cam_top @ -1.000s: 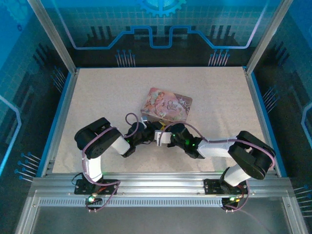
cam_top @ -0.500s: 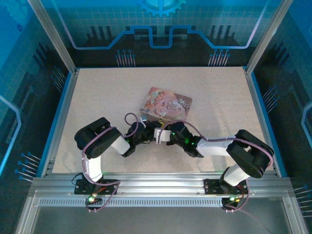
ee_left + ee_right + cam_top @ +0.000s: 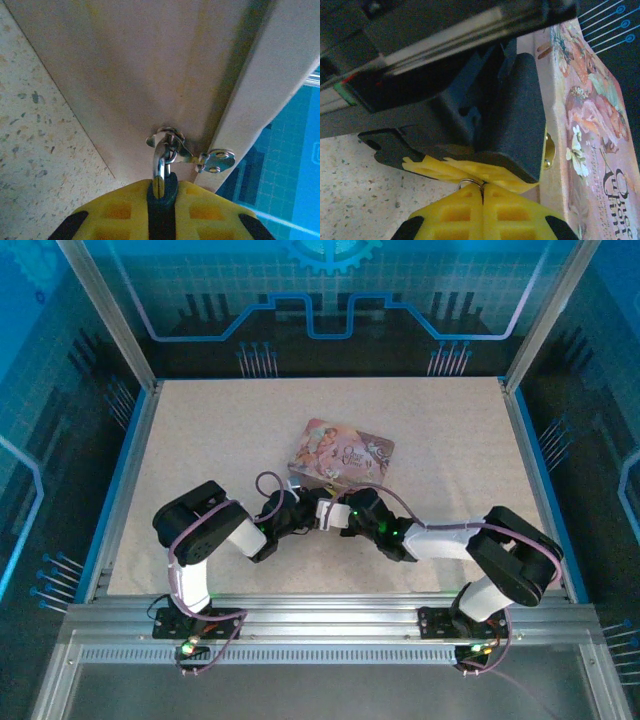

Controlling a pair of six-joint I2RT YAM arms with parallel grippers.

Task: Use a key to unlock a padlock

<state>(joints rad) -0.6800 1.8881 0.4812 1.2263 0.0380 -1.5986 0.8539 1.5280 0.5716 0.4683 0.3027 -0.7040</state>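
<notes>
Nearest the bases, the left gripper (image 3: 161, 200) has its yellow fingers pressed tight on the dark blue body of the padlock (image 3: 165, 184). The lock's silvery shackle (image 3: 159, 160) runs through the metal hasp (image 3: 215, 160) on the near side wall of the pink tin (image 3: 585, 125). Tip to tip with it, the right gripper (image 3: 482, 200) is fully closed, pinching a small wire ring (image 3: 469, 183) that may be the key's, though the view is too cramped to be sure; beyond them the tin lies flat mid-table (image 3: 200, 430).
</notes>
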